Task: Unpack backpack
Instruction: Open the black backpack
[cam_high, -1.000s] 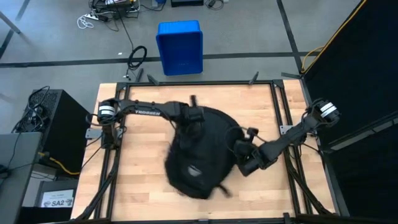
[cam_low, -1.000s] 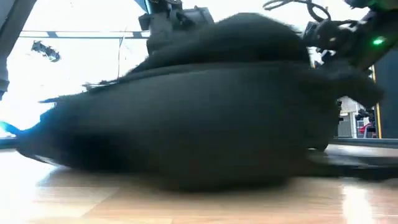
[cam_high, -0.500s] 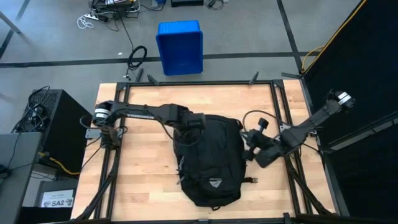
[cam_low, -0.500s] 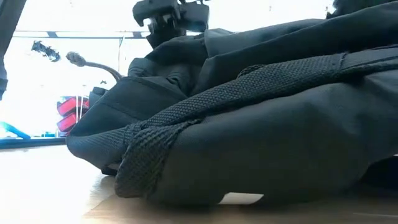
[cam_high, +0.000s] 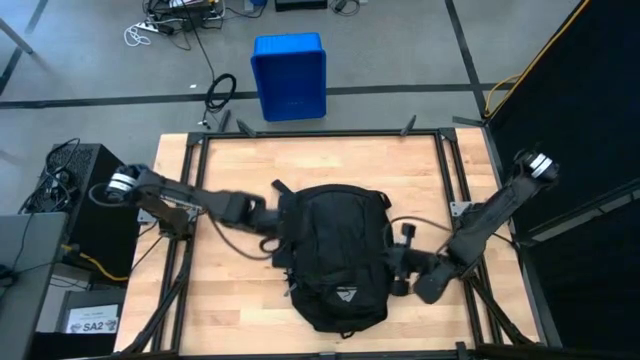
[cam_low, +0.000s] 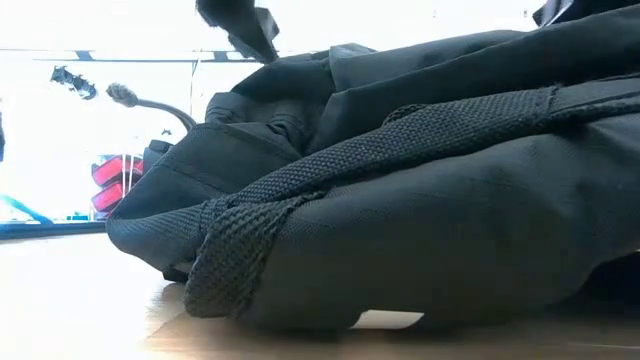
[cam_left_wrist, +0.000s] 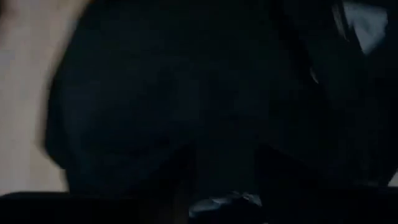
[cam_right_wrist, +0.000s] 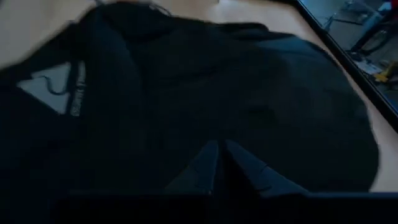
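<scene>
right gripper, fingers together, moves above the backpack's right flank; left gripper, grip unclear, opposite.

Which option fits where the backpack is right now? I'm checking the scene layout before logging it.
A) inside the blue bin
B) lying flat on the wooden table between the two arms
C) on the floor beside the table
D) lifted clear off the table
B: the backpack lies flat on the wooden table, left gripper and right gripper above its sides.
</scene>
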